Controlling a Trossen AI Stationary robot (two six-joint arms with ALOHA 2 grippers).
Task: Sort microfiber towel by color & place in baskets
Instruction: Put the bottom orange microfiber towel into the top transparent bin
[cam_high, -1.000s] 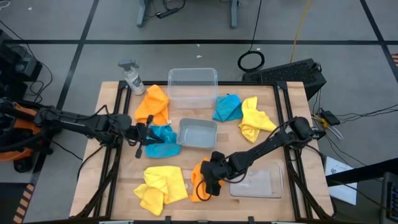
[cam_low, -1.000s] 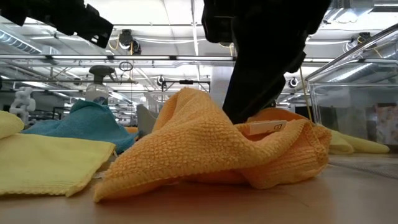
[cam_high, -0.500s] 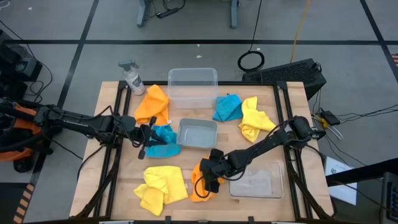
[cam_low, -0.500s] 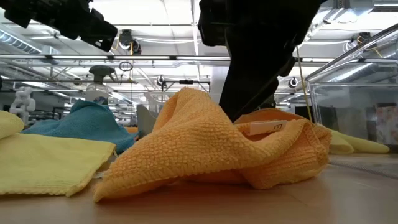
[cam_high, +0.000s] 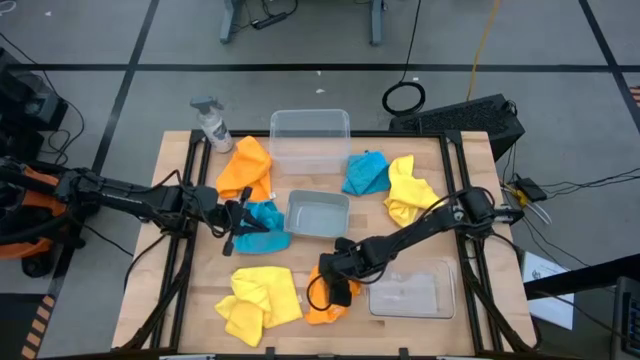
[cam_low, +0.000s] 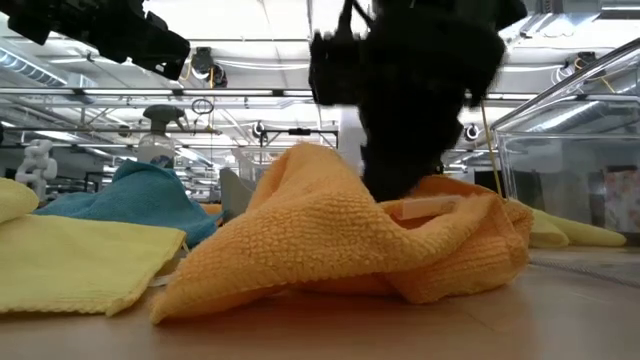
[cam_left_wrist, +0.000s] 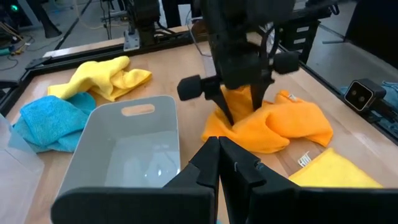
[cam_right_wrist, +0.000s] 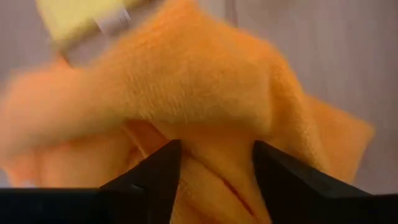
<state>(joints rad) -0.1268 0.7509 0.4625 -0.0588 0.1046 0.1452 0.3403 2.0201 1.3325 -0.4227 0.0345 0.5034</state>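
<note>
My right gripper (cam_high: 336, 282) is open and points down into the front orange towel (cam_high: 322, 303), which lies rumpled on the table near its near edge. In the right wrist view the orange towel (cam_right_wrist: 186, 81) fills the gap of my right gripper (cam_right_wrist: 214, 163). My left gripper (cam_high: 235, 220) is shut and hovers beside the left turquoise towel (cam_high: 266, 228), touching nothing. Other towels lie loose: orange (cam_high: 247, 168), turquoise (cam_high: 366, 172), yellow (cam_high: 408, 190) and yellow (cam_high: 258, 300). Three clear baskets stand on the table: a large one (cam_high: 310, 140), a small greyish one (cam_high: 318, 214) and a large one (cam_high: 412, 292). My right gripper comes at the orange towel from above, pointing down, with its fingers (cam_left_wrist: 225, 111) spread. Their tips rest in the cloth at the towel's middle. A raised fold (cam_right_wrist: 214, 127) stands between them. The towel lies on the table.
A grey-white spray bottle (cam_high: 212, 125) stands at the far left corner. Black frame rails (cam_high: 190, 230) run along the table's left and right sides. The small greyish basket (cam_left_wrist: 124, 155) sits just ahead of my left gripper. Bare wood shows at the near edge (cam_high: 400, 335).
My right gripper has moved a little down over the front orange towel, and its fingers now stand in the cloth. My left gripper has edged a little toward the turquoise towel. The towels have stayed where they lay.
</note>
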